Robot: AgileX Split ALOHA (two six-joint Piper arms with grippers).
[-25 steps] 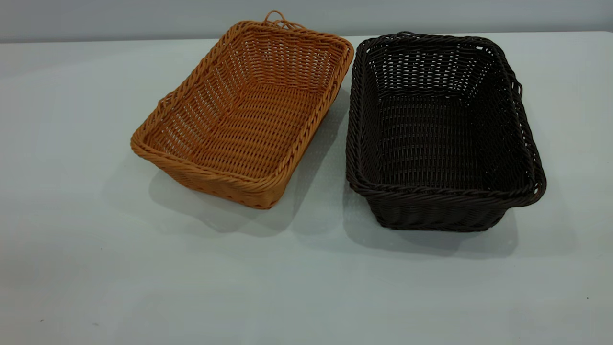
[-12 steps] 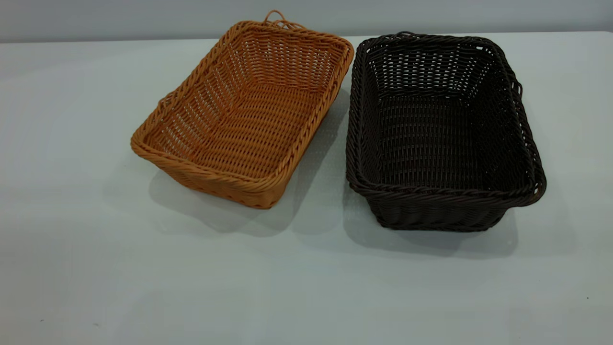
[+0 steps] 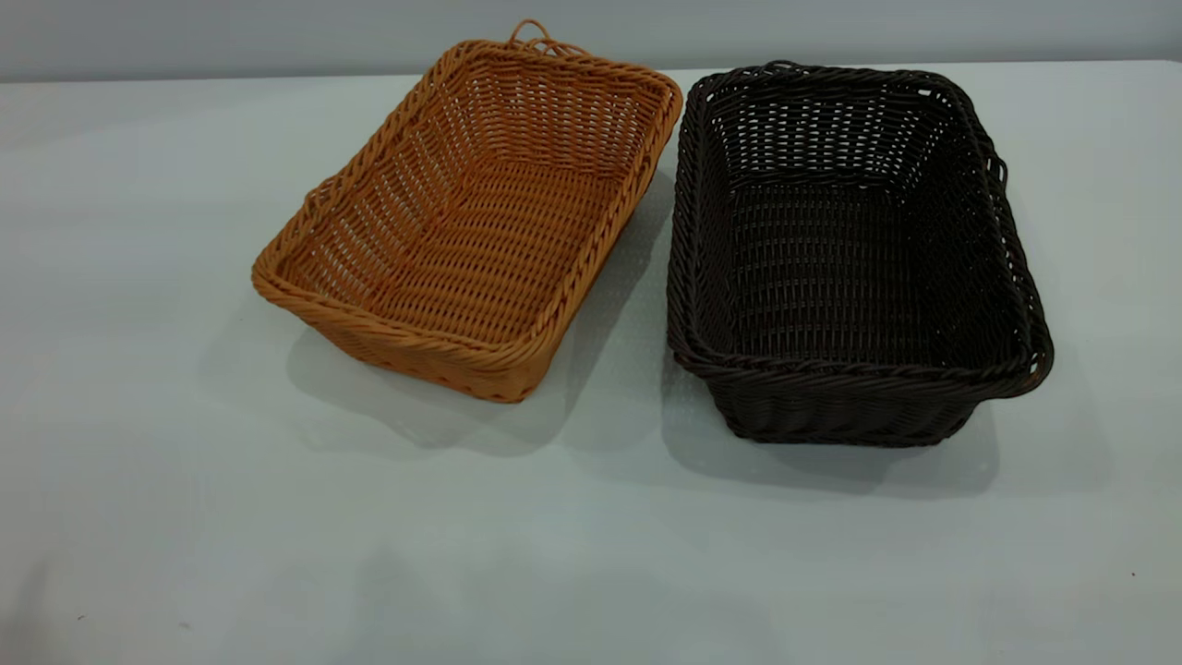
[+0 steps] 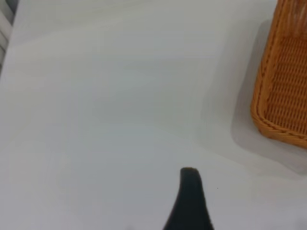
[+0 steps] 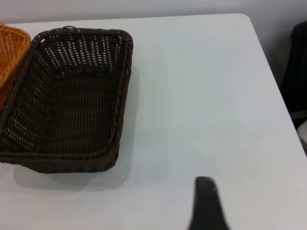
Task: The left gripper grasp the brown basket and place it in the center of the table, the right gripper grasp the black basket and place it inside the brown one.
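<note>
The brown basket (image 3: 466, 217) stands empty on the table (image 3: 591, 554), left of centre and turned at an angle. Its far corner nearly touches the black basket (image 3: 854, 254), which is also empty and stands at the right. Neither gripper shows in the exterior view. The left wrist view shows a black part of my left gripper (image 4: 190, 201) above bare table, well apart from a corner of the brown basket (image 4: 283, 91). In the right wrist view, my right gripper (image 5: 206, 206) hangs over bare table, off to the side of the black basket (image 5: 67, 115).
A grey wall (image 3: 277, 37) runs behind the table's far edge. The right wrist view shows the table's side edge (image 5: 273, 72) with a dark object (image 5: 298, 67) beyond it. Wide bare tabletop lies in front of both baskets.
Both baskets stay where they were. A faint shadow has crept onto the near left part of the table in the exterior view.
</note>
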